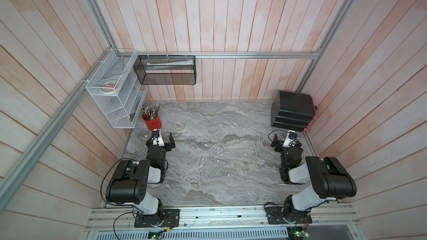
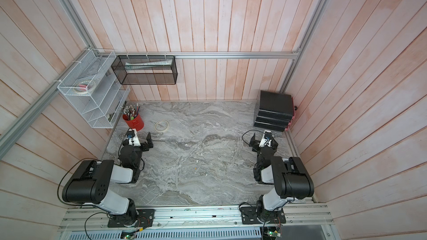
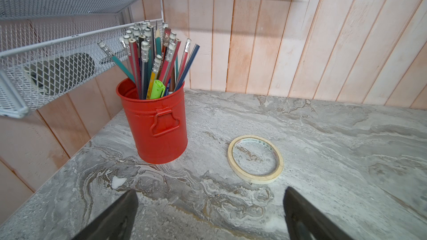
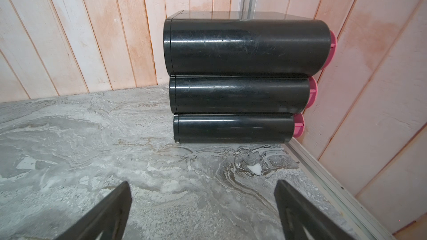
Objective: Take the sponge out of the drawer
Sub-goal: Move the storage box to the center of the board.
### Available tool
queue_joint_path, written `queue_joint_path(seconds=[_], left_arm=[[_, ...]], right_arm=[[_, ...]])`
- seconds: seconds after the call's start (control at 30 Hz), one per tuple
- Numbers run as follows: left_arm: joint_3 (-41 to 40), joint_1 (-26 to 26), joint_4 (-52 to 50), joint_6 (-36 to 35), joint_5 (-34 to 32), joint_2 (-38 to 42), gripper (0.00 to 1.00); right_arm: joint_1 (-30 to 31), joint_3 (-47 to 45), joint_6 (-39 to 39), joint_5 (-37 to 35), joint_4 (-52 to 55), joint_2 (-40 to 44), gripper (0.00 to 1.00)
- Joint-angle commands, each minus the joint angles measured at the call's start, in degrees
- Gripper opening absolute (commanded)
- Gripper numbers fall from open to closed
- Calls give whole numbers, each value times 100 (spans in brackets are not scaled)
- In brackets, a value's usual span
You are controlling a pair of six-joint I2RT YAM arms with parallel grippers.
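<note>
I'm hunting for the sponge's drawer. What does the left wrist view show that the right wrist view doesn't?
Only the left wrist view: a red pencil pot, a tape roll lying flat beside it, and a white mesh rack. Only the right wrist view: the black drawer unit, its three drawers shut, contents hidden. Both: the marble tabletop, the plank wall, and an open, empty gripper in the foreground: left gripper, right gripper.
</note>
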State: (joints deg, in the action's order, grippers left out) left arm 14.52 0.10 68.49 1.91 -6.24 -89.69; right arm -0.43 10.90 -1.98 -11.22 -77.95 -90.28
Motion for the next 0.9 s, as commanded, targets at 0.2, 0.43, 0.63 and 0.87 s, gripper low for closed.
queue_joint_path(seconds=[0.2,0.43,0.63,0.87], left_arm=[[59,2,22,-27,27,-3,100],[51,4,16,-27,20,4,100],[-189,-10,402,68,-226,115,100],[-339,-13,-14,91,-333,892,100]], right_arm=[[16,63,-75,46,-11,64,98],[15,50,-81,32,-43,81,98],[259,292,139,-259,972,879,98],[636,775,-33,-294,2464,2284,98]])
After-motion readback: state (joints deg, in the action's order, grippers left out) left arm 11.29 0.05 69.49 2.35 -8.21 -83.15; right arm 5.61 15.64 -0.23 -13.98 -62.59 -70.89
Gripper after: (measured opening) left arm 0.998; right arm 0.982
